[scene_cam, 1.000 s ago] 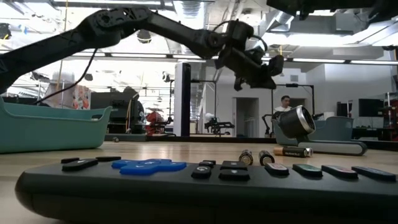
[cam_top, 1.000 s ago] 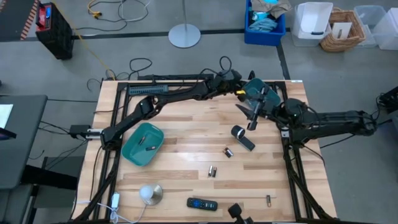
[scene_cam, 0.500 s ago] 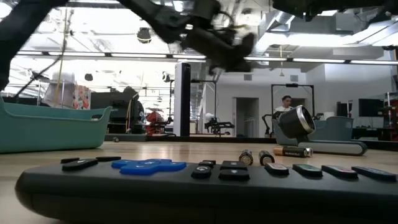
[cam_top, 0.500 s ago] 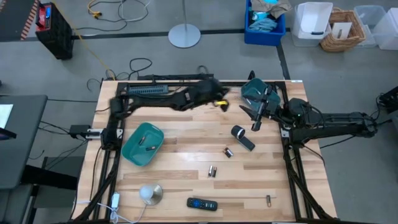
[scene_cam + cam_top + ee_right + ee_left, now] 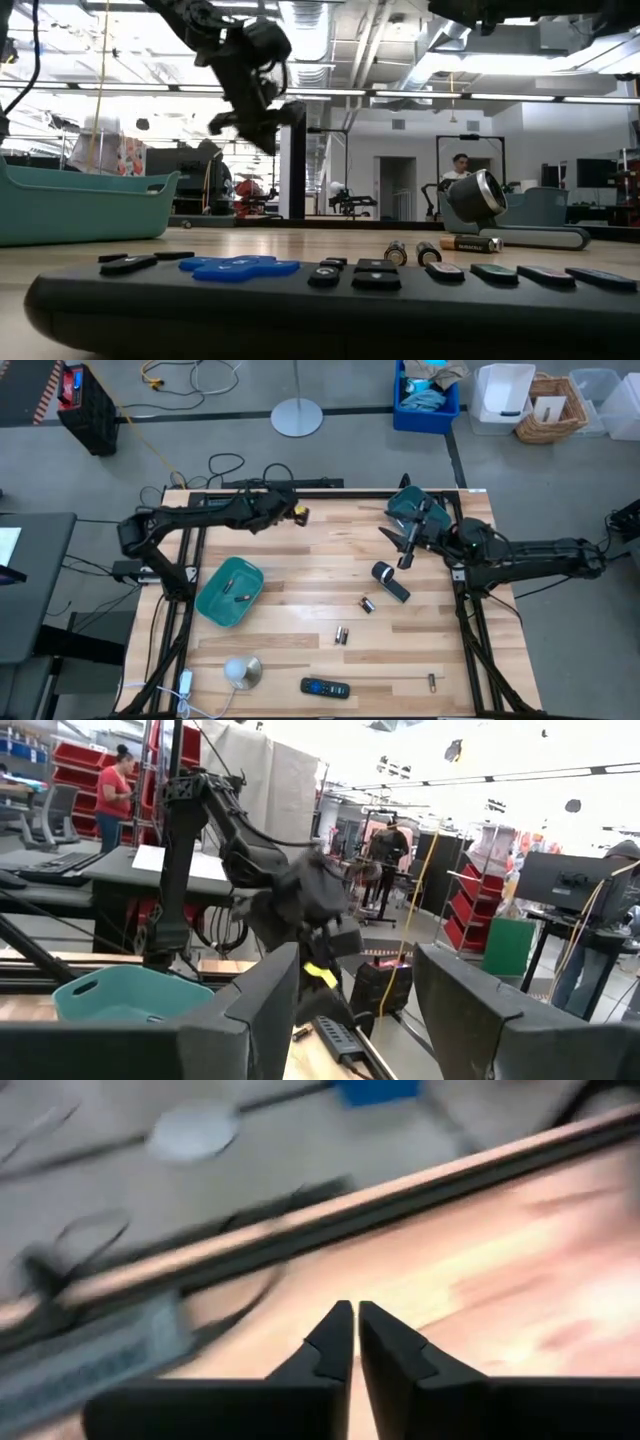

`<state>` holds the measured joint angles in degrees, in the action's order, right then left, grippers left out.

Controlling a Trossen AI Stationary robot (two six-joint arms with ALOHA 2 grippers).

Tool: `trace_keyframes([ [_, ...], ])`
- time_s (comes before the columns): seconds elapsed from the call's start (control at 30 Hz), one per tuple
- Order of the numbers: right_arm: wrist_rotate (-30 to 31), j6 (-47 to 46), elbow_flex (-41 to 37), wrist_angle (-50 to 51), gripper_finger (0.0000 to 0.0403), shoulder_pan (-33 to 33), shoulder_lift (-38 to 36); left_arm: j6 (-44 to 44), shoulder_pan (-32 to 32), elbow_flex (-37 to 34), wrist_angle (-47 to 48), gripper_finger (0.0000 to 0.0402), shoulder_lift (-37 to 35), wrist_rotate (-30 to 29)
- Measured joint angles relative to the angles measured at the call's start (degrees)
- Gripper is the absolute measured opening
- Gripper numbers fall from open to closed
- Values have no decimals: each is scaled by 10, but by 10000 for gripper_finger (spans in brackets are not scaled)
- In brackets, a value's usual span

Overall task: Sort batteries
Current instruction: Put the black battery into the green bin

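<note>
Loose batteries lie on the wooden table: one near the middle, a pair closer to the near edge, and one near the front right. The low view shows some of them lying on their sides. Two more lie in the teal tray at the left. My left gripper hovers over the far left part of the table, shut, with nothing between its fingers. My right gripper hangs at the far right, open and empty.
A second teal bin stands at the far right, beside my right gripper. A black cylinder with a white end lies right of centre. A black remote and a round silvery object lie near the front edge.
My left gripper has swept quickly from beside the far right teal bin toward the table's left along the far edge, turning as the arm folded back. My right gripper has kept still.
</note>
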<state>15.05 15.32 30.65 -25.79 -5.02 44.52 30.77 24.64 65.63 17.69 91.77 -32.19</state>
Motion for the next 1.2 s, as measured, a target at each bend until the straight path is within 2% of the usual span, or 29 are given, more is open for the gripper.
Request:
trace_keyframes([
  [0.37, 0, 5, 0, -26, 214, 0, 26, 108, 67, 2, 123, 143, 10, 19],
  [0.5, 0, 11, 0, -23, 214, 0, 27, 141, 88, 2, 168, 174, 11, 23],
  [0.67, 0, 13, 0, -22, 214, 0, 27, 173, 109, 1, 201, 190, 11, 25],
  [1.2, 0, 13, 0, -21, 214, 0, 27, 229, 154, -62, 216, 225, 11, 55],
])
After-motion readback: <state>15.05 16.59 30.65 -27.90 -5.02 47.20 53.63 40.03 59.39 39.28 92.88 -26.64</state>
